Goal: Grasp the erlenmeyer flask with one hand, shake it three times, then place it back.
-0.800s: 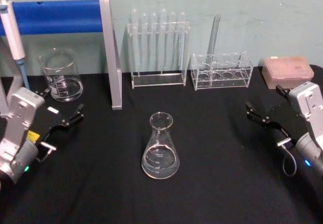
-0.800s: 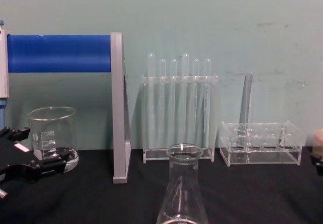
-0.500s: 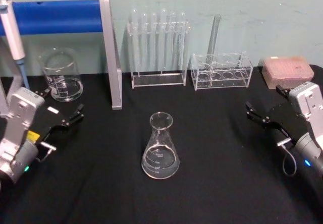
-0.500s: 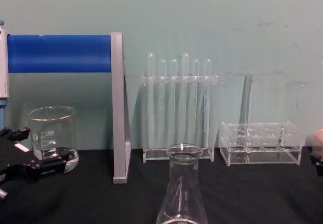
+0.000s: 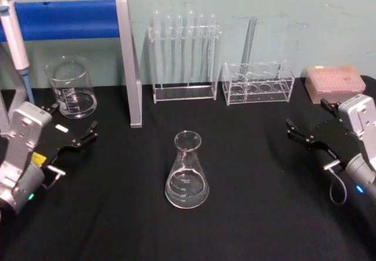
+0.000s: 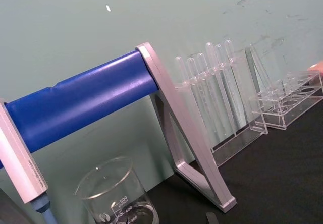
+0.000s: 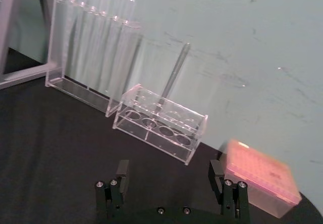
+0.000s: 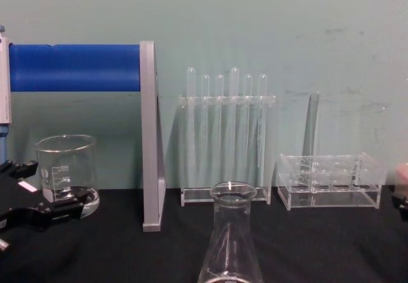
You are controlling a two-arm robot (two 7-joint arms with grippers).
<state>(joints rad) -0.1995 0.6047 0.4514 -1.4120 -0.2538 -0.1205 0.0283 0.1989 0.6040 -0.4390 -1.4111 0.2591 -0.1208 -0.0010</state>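
The erlenmeyer flask [image 5: 187, 173] is clear glass and stands upright on the black table, in the middle and toward the front; in the chest view the flask [image 8: 231, 245] rises at the bottom centre. My left gripper [image 5: 70, 123] hovers open well to the flask's left, close to the beaker; the chest view has the left gripper [image 8: 41, 188] at its left edge. My right gripper [image 5: 308, 119] is open at the far right, away from the flask. In the right wrist view the right gripper [image 7: 169, 173] has its fingers wide apart with nothing between them.
A glass beaker [image 5: 71, 87] sits at the back left, under a blue bar on a grey stand [image 5: 126, 61] that also holds a pipette [image 5: 14, 37]. A rack of test tubes [image 5: 185, 58], a low clear rack [image 5: 258, 83] and a pink tip box [image 5: 333, 82] line the back.
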